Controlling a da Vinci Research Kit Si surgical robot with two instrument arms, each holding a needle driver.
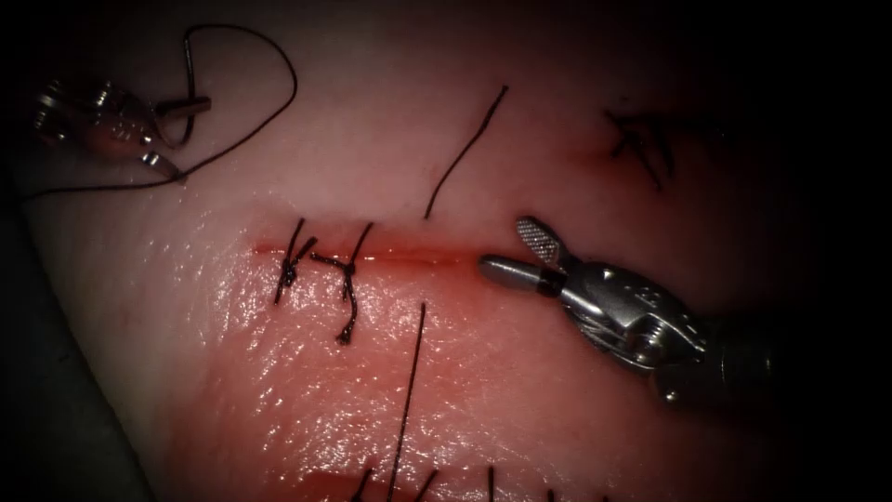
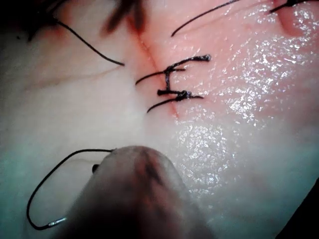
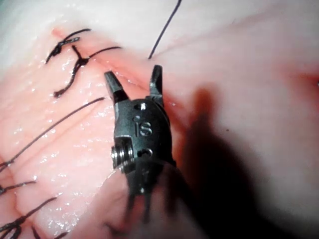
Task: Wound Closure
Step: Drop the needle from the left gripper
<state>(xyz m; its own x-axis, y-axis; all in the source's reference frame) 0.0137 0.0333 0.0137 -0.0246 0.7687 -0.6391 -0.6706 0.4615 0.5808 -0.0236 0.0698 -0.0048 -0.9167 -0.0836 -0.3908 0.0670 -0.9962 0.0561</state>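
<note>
Right tool (image 1: 509,249) sits closest, entering from 4 o'clock, its two jaws spread apart and gripping nothing; the lower jaw lies at the right end of the cut (image 1: 409,253). In the right wrist view the same tool (image 3: 133,74) shows its tips parted above the glistening tissue (image 1: 557,409).

Two knotted stitches (image 1: 290,270) cross the left end of the cut, with red fluid (image 1: 423,258) along its open stretch. A loose thread end (image 1: 465,153) rises toward 12 o'clock from the cut, and another strand (image 1: 409,390) runs down toward 6 o'clock. An older stitch (image 1: 641,144) marks the tissue at 2 o'clock.

At 10 o'clock, well apart from the cut, the left tool (image 1: 177,139) lies dim, a thread loop (image 1: 269,112) curling around it. What it holds I cannot tell. In the left wrist view a curved dark strand (image 2: 35,199) beside this tool ends in a bright stretch; whether that is the needle I cannot tell. Beyond the tissue's edge at 8 o'clock the surroundings (image 1: 46,418) are dark.
</note>
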